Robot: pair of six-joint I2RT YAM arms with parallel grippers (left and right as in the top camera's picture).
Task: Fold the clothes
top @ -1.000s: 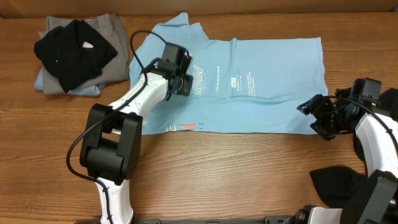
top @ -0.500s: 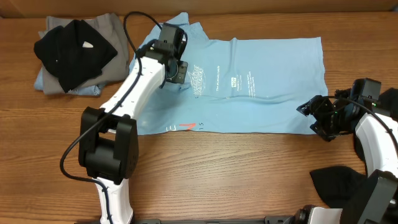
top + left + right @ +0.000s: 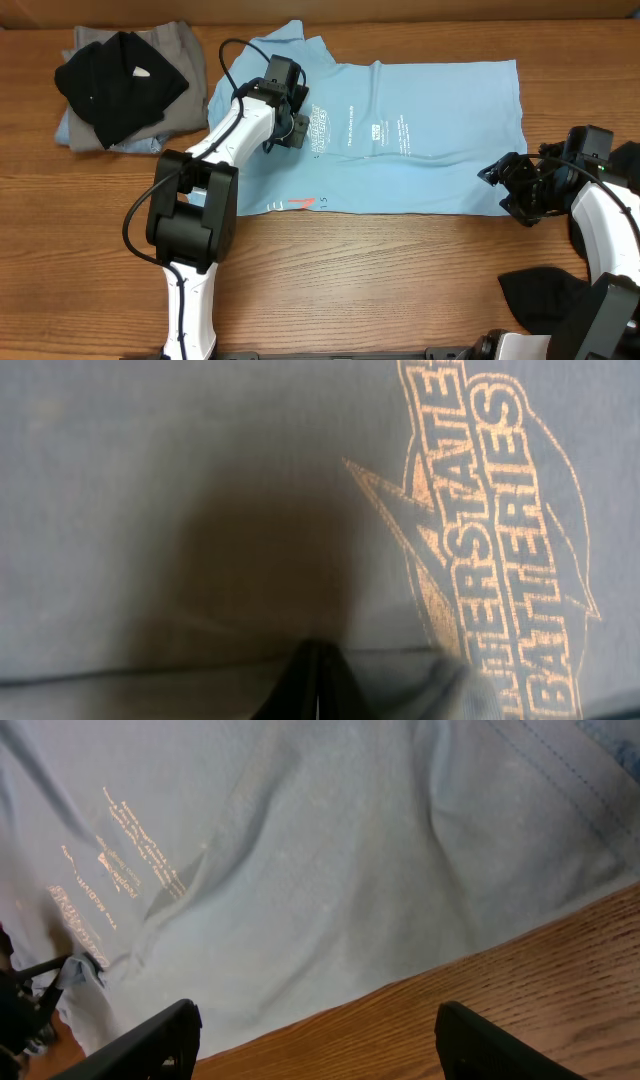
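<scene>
A light sky-blue T-shirt [image 3: 420,160] lies spread flat across the middle of the table, with white lettering on it and a coral-red mark near its front hem. My left gripper [image 3: 292,128] is down on the shirt just left of the print. In the left wrist view it [image 3: 318,685] is shut, tips against the cloth [image 3: 200,480] beside the lettering, with no cloth seen between the fingers. My right gripper [image 3: 500,190] hangs open by the shirt's front right corner. The right wrist view has it [image 3: 320,1045] over the hem of the shirt [image 3: 350,850].
A pile of other clothes sits at the back left: a black garment [image 3: 120,80] on top of a grey one [image 3: 188,60] and a pale blue one [image 3: 72,132]. A dark cloth [image 3: 540,295] lies at the front right by the right arm's base. Wooden table [image 3: 400,270] shows in front.
The left arm swung towards the back of the shirt and then came back beside the print. The shirt and the right arm have not moved.
</scene>
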